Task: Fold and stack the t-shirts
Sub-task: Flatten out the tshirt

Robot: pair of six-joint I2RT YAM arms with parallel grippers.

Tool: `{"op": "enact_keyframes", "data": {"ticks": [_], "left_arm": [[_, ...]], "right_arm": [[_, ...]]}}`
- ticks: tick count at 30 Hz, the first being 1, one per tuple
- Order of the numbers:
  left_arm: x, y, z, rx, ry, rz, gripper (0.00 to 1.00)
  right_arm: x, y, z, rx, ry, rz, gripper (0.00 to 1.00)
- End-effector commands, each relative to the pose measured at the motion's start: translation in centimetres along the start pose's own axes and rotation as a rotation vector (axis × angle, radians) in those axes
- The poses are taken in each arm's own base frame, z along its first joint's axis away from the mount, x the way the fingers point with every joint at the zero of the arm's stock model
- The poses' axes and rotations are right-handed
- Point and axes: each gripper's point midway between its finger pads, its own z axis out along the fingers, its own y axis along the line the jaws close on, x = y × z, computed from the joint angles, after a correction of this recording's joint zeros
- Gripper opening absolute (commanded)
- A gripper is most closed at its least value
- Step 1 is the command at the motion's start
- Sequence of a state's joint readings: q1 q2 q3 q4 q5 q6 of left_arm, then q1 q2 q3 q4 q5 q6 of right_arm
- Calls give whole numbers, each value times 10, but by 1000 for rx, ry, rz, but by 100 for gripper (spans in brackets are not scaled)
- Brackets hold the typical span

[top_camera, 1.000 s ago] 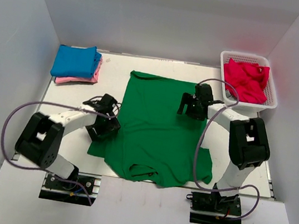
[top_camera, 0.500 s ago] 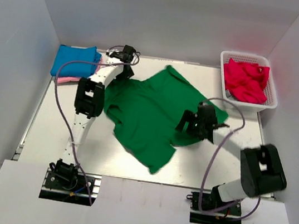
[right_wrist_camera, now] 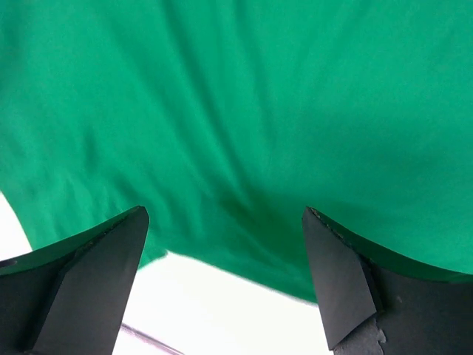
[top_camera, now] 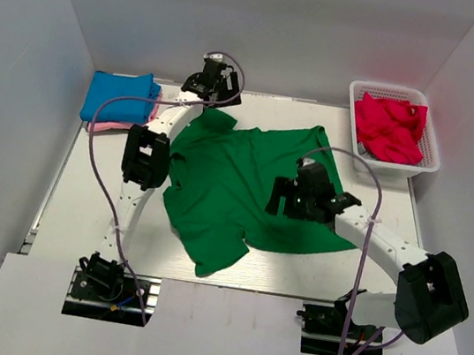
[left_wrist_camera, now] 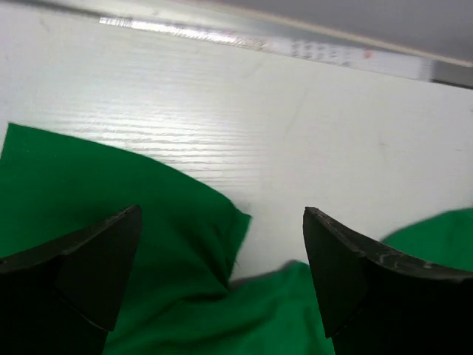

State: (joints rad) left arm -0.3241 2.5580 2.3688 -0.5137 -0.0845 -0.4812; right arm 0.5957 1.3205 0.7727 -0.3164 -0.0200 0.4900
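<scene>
A large dark green t-shirt (top_camera: 237,178) lies spread at a slant across the middle of the table, with a few wrinkles. My left gripper (top_camera: 216,94) is stretched to the far edge above the shirt's back corner; its jaws stand open and empty. In the left wrist view the gripper (left_wrist_camera: 222,274) hovers over a green cloth corner (left_wrist_camera: 214,237). My right gripper (top_camera: 283,198) is open over the shirt's right half, and the green cloth (right_wrist_camera: 244,111) fills the right wrist view. A folded blue t-shirt (top_camera: 120,93) lies on a pink one (top_camera: 124,127) at the back left.
A white lattice basket (top_camera: 427,161) at the back right holds a crumpled red t-shirt (top_camera: 392,125). Bare white table (top_camera: 82,199) shows left of the green shirt and along its front. Grey walls close in three sides. Cables loop off both arms.
The green shirt has been swung from lying square with its collar near to lying turned and slanted. The left arm reached to the back edge; the right arm moved toward the front.
</scene>
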Motion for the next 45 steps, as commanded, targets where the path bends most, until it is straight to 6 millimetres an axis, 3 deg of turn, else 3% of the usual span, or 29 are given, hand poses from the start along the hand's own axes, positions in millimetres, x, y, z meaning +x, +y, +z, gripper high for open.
{"op": "enact_keyframes", "data": {"ticks": [1,2,5,7,8,9,10,11,12,13,14,17,18,19,20,21,22,25,26,27,29,31,32,35,36,39,42,45], "left_arm": [[-85,-58,-92,143,-202,91,100],[-99,-62,-119,155,-228,89,100],[-63,-39,-135,65,-118,72,100],[-28,-22,-149,16,-40,52,100],[-14,-15,-152,1,-11,41,100],[22,4,-147,-39,62,37,100],[28,3,-159,-31,62,21,100],[33,5,-156,-22,44,3,100],[64,19,-151,-37,96,9,100],[72,21,-147,-33,106,1,100],[83,26,-142,-47,131,4,100],[87,36,-129,-109,146,13,100],[98,47,-119,-160,172,24,100],[101,50,-113,-173,175,27,100],[97,55,-109,-193,173,22,100],[99,62,-105,-209,185,17,100],[110,67,-98,-223,210,21,100],[109,77,-89,-255,206,31,100],[111,81,-84,-273,206,35,100],[111,83,-81,-284,202,50,100],[110,85,-77,-298,205,53,100],[114,93,-71,-335,215,76,100],[113,98,-72,-362,211,92,100],[111,114,-68,-428,198,111,100],[114,120,-67,-452,204,119,100],[104,125,-67,-462,186,156,100],[102,126,-66,-454,185,194,100],[96,128,-63,-463,169,240,100]], "right_arm": [[-54,-20,-15,186,-157,16,90],[-59,-23,-16,208,-173,31,90],[-83,-32,-16,254,-255,85,90],[-97,-38,-10,274,-273,109,90],[-102,-38,-7,273,-273,106,90],[-124,-34,-8,267,-304,86,90],[-129,-36,2,275,-295,76,90],[-140,-33,10,271,-293,45,90],[-156,-33,10,269,-310,34,90],[-168,-30,19,265,-305,12,90],[-165,-32,36,259,-261,-4,90],[-176,-40,60,285,-201,-17,90],[-180,-42,66,290,-205,-21,90],[-194,-43,73,290,-225,-20,90],[-196,-58,84,310,-208,-5,90],[-213,-56,84,306,-235,-8,90],[-212,-65,100,316,-209,-11,90],[-240,-83,123,328,-204,-3,90],[-270,-80,114,320,-256,-2,90],[-256,-95,140,340,-202,4,90],[-272,-112,150,356,-207,16,90],[-283,-125,150,365,-219,33,90],[-282,-143,156,377,-206,60,90],[-278,-156,162,372,-189,106,90],[-280,-172,160,385,-197,131,90],[-289,-194,159,384,-228,157,90],[-308,-201,152,353,-285,179,90],[-329,-220,130,447,-366,202,90]]}}
